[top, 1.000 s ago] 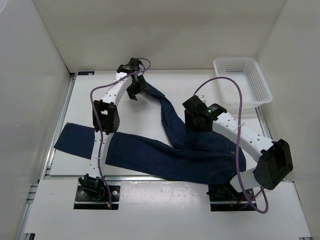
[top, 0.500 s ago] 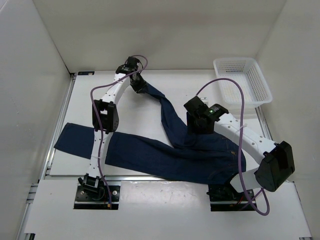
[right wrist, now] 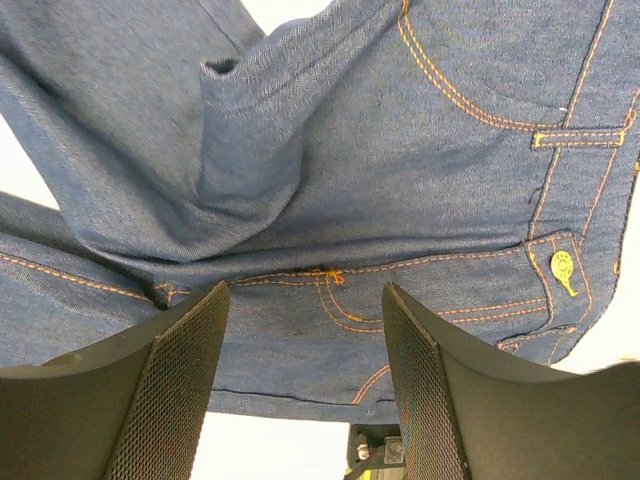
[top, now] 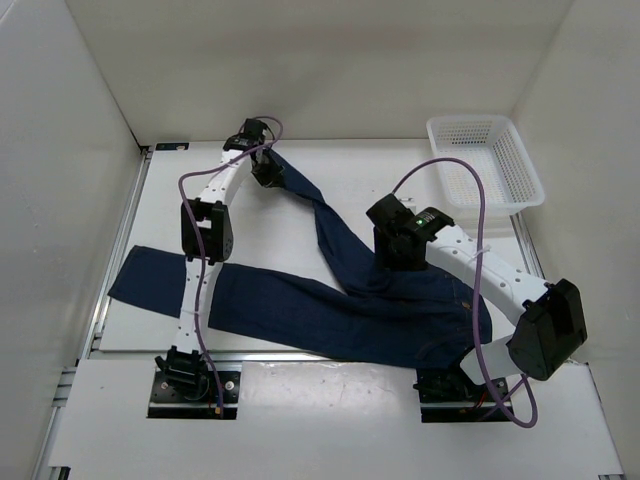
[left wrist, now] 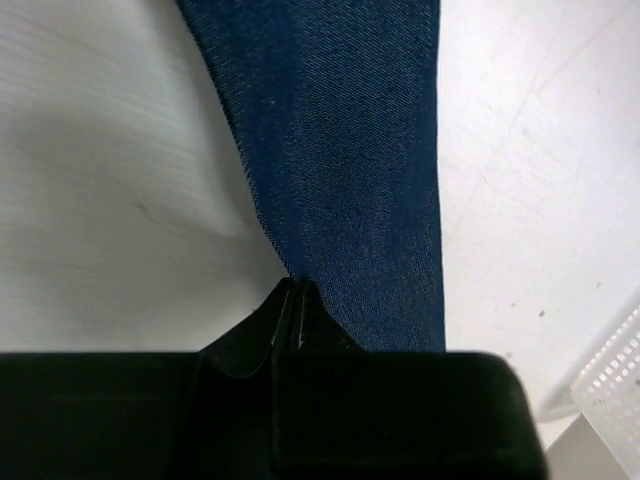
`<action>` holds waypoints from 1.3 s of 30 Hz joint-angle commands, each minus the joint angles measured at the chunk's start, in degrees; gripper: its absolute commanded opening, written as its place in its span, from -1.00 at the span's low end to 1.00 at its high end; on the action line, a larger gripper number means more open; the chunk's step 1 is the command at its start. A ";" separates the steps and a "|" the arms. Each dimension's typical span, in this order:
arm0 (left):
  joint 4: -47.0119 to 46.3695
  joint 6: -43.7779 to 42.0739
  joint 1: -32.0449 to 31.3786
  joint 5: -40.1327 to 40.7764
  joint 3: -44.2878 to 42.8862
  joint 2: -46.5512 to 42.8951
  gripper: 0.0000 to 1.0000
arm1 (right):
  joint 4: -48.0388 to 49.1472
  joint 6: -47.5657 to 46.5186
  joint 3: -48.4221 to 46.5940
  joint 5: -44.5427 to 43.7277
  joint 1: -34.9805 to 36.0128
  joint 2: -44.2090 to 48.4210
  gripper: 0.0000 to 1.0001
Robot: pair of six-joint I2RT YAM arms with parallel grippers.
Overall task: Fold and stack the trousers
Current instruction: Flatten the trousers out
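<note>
Since a second ago, the left gripper [top: 264,170] has come down at 11 o'clock on the table [top: 400,170] and closed on the end of one trouser leg. Its jaws are closed tight, and the left wrist view shows the denim edge pinched at their tips [left wrist: 297,292].

The trousers [top: 330,312] lie spread in a V. The waist and seat are at about 5 o'clock near the right arm's base. One leg runs flat along the near edge toward 9 o'clock, and the other climbs to 11 o'clock.

The right gripper [top: 398,246] has barely shifted. It hangs over the crotch with its fingers [right wrist: 170,390] spread wide and nothing between them [right wrist: 305,300], tan stitching and a brass button [right wrist: 563,266] showing below. A white basket [top: 486,160] sits at 2 o'clock, well apart from the cloth.
</note>
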State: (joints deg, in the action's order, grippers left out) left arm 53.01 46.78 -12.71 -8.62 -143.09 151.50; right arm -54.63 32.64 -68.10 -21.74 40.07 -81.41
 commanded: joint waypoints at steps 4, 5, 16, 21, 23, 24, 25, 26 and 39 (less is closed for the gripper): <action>-0.72 -3.79 1.99 7.11 7.28 -13.05 -0.79 | -3.02 1.28 -2.39 -2.51 -0.17 0.89 0.36; -0.72 -4.50 2.68 8.00 11.04 -15.16 -0.79 | -3.72 1.80 -2.39 -3.13 -0.17 1.59 0.36; 13.67 -11.45 0.84 19.61 32.95 -44.34 -0.79 | -2.95 6.56 1.02 -8.15 -8.51 8.01 0.18; 19.94 -14.43 0.23 27.84 36.82 -47.79 -0.79 | 2.86 7.16 5.25 -0.07 -17.64 8.63 0.18; 19.94 -15.66 1.27 28.75 34.99 -45.88 -0.79 | 5.22 7.17 6.74 2.30 -20.46 9.25 0.18; 20.46 -17.15 2.15 28.75 33.15 -44.12 -0.79 | 6.02 7.17 8.23 3.62 -21.52 9.25 0.18; 20.46 -17.69 4.34 28.75 28.52 -41.84 -0.79 | 6.64 7.17 8.85 4.41 -22.66 9.25 0.18; 20.46 -18.48 5.49 28.75 25.78 -36.33 -0.79 | 8.21 7.17 9.47 5.81 -25.72 9.25 0.18; 21.88 -19.28 13.94 22.51 16.60 -28.71 -0.46 | 13.85 9.45 13.96 16.65 -47.02 1.52 0.39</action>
State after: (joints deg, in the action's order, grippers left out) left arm 75.57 28.05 2.90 15.38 -128.44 132.38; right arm -42.74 40.51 -52.73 -6.61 -6.00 -77.28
